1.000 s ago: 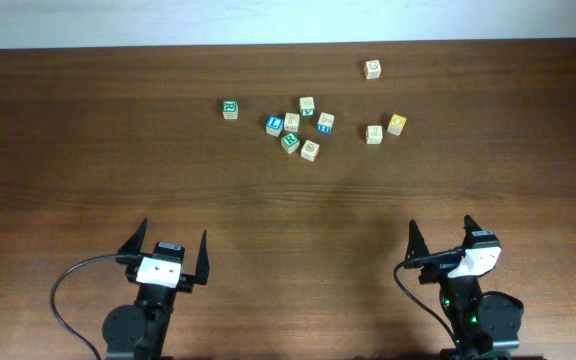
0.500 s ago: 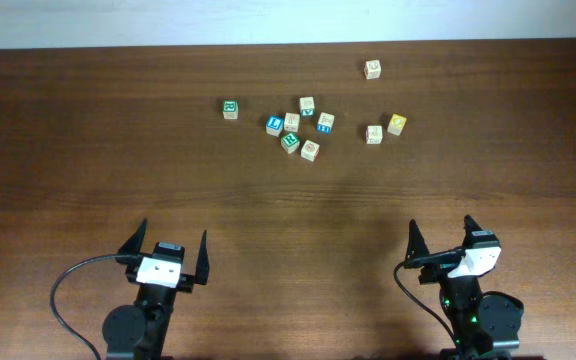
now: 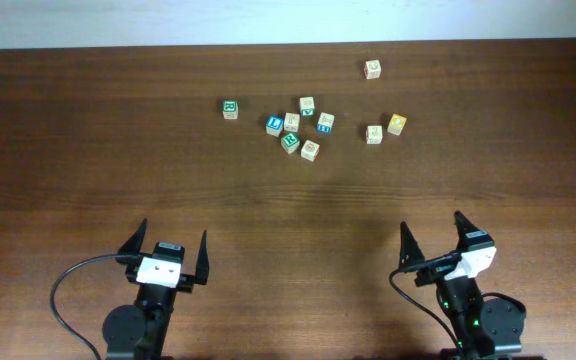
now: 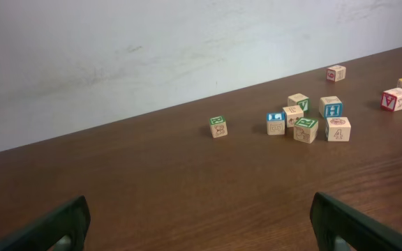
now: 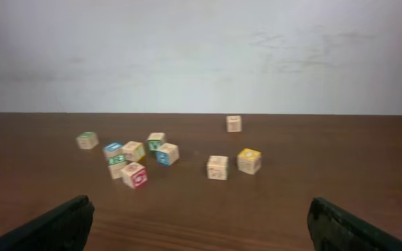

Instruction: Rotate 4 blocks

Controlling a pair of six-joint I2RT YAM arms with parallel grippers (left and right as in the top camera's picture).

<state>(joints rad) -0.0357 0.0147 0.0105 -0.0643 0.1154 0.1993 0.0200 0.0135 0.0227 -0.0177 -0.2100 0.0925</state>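
The left fingers (image 3: 135, 240) are spread as wide as they go and nothing is held between them; the same is seen of the right fingers (image 3: 406, 248), which are likewise empty. Both pairs are at the near edge of the dark brown wood-grain desk (image 3: 68, 170), pointed toward the far side. This is judged to be a ready stance: a clear view of the work is given to each wrist camera before any reach is made. The task's things are found well apart from both arms, on the far half of the desk. A small pale-wood alphabet cube with a green face (image 3: 230, 109) is set off to the left. To its right a loose cluster is made up of a mostly plain cube (image 3: 292, 122), a teal-marked cube (image 3: 325, 122) and an orange-red-marked cube (image 3: 310, 151), with a blue-topped cube (image 3: 275, 124) among them. A yellow-topped cube (image 3: 396, 124) is placed further right. None is touched, so no rotation is judged to be under way. The desk is backed by a pale, faintly scuffed wall (image 4: 117, 42).
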